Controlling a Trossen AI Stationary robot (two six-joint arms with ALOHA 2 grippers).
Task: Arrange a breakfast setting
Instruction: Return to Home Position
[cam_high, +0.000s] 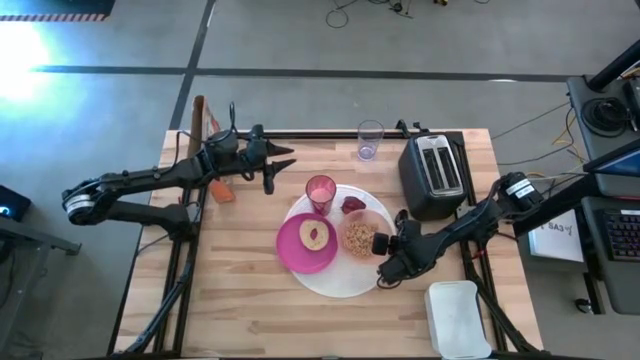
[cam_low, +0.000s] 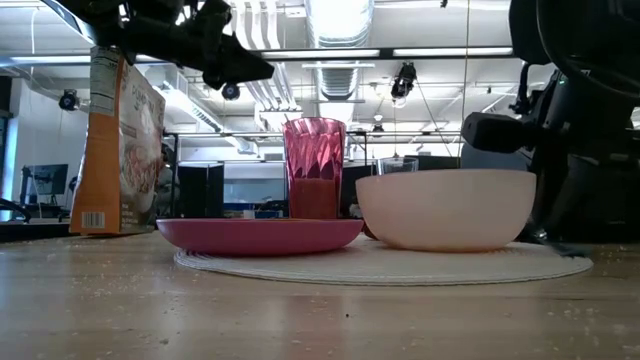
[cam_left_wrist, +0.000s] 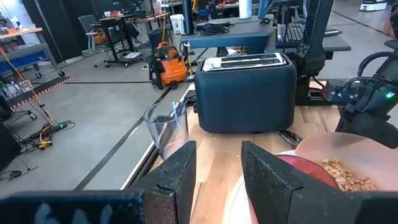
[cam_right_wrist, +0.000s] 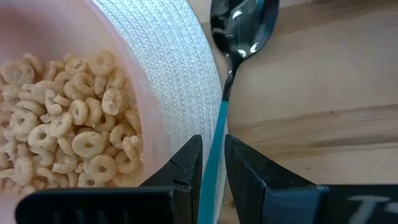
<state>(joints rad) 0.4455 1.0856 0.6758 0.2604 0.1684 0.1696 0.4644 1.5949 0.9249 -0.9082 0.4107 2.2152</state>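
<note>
The large white placemat (cam_high: 335, 280) carries the magenta plate (cam_high: 292, 255), the peach bowl (cam_high: 358, 237) with cereal rings, and the pink cup (cam_high: 321, 192). My right gripper (cam_high: 384, 274) is at the white placemat's right rim, beside the bowl, shut on the teal-handled spoon (cam_right_wrist: 239, 37). The spoon's metal bowl lies past the fingers, along the placemat's rim (cam_right_wrist: 186, 68), over the wood. My left gripper (cam_high: 283, 165) is open and empty, up above the table left of the pink cup. It also shows in its wrist view (cam_left_wrist: 217, 168). My right gripper pinches the spoon's teal handle (cam_right_wrist: 217, 134) between its two fingers (cam_right_wrist: 185, 163), back from the metal bowl. The fingers slant down from the table's right side, and the spoon runs forward out from between them. Whether the spoon rests on the table, I cannot tell.
A black two-slot toaster (cam_high: 432, 175) stands at the far right, with a clear cup (cam_high: 370, 140) to its left. A white tub (cam_high: 458, 318) sits at the near right. A cereal box (cam_low: 118, 140) stands at the far left edge. An orange piece (cam_high: 222, 191) lies under the left arm.
</note>
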